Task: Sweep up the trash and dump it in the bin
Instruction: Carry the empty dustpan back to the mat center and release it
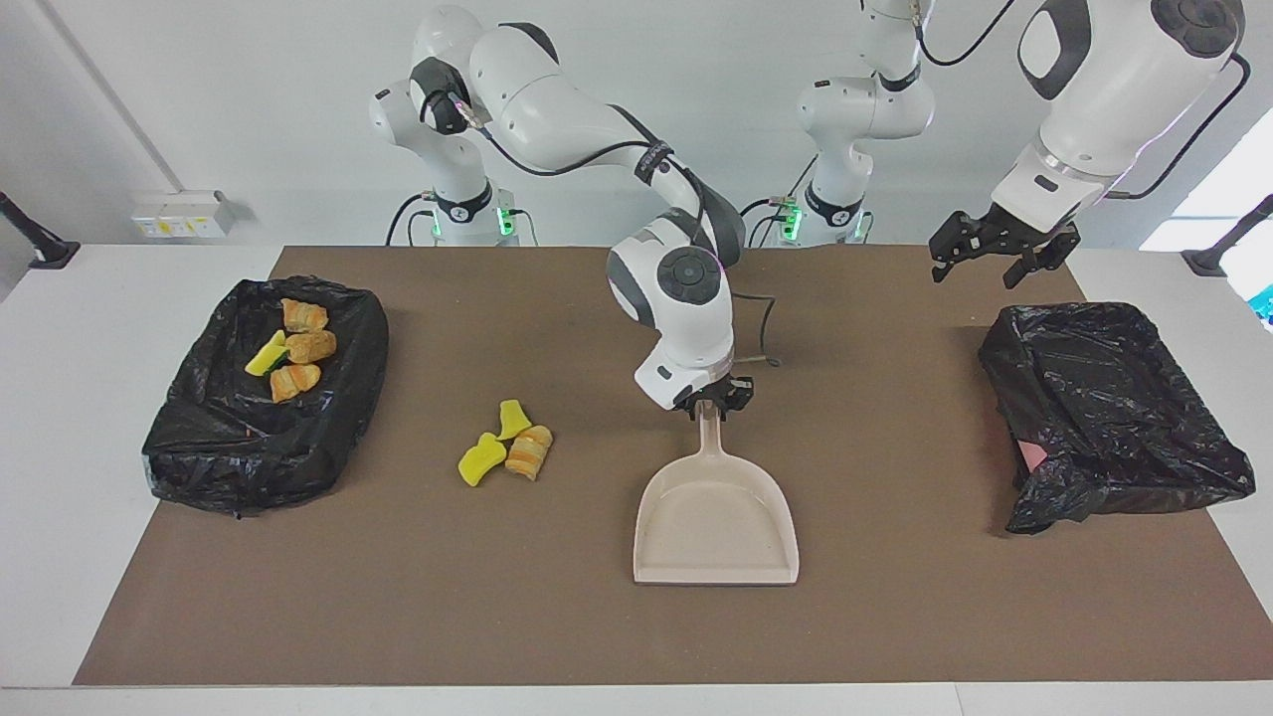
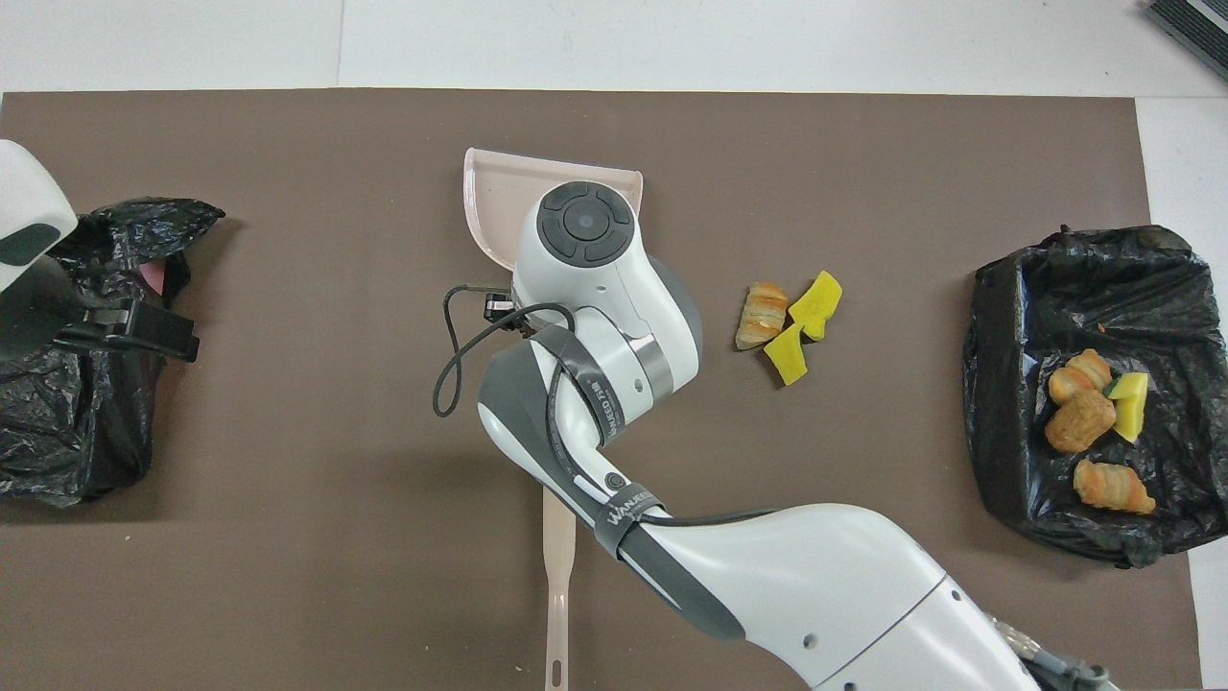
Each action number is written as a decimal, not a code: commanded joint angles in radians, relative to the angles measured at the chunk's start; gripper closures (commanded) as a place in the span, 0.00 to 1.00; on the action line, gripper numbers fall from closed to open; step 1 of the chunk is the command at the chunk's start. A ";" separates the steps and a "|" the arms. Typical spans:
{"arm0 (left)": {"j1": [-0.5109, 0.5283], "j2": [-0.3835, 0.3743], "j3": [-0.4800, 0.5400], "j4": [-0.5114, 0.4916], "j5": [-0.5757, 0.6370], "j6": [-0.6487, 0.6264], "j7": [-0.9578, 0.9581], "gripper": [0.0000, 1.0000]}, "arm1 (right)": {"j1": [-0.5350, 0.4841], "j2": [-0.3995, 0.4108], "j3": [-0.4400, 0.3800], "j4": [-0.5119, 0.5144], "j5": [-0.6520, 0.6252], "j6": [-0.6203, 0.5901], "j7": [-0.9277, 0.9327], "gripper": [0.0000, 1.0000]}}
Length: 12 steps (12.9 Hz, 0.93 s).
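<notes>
We see the trash in two lots. Three scraps lie loose on the brown mat, a crusty bread lump w/ two yellow sponge bits touching it, between the dustpan and the bin at the right arm's end. Four more scraps sit inside that bin, a black-bagged tray: three bread lumps plus one yellow sponge pc.

The dustpan is just above the mat approx mid-table, pan mouth away from the robots, handle pointing toward them. The right gripper is right at the handle's upper end; its fingers are around the handle, but we can't tell whether they grip it or stand clear.

A second pinkish handle shows in the overhead view, partly under the right arm, nearer the robots than the dustpan.

The left gripper hangs in the air, fingers spread wide, holding nothing, over the mat just by the second black-bagged bin at the left arm's end. That arm waits.
</notes>
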 commanded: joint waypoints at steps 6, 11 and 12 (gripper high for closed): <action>-0.011 0.013 0.000 0.015 -0.013 0.040 -0.013 0.00 | 0.025 -0.490 0.027 -0.491 0.017 -0.012 -0.008 0.00; -0.144 0.099 -0.003 0.013 -0.016 0.171 -0.071 0.00 | 0.158 -0.654 0.055 -0.795 0.103 0.027 0.004 0.00; -0.191 0.121 -0.002 0.013 -0.010 0.203 -0.106 0.00 | 0.201 -0.641 0.053 -0.837 0.126 0.094 0.015 0.00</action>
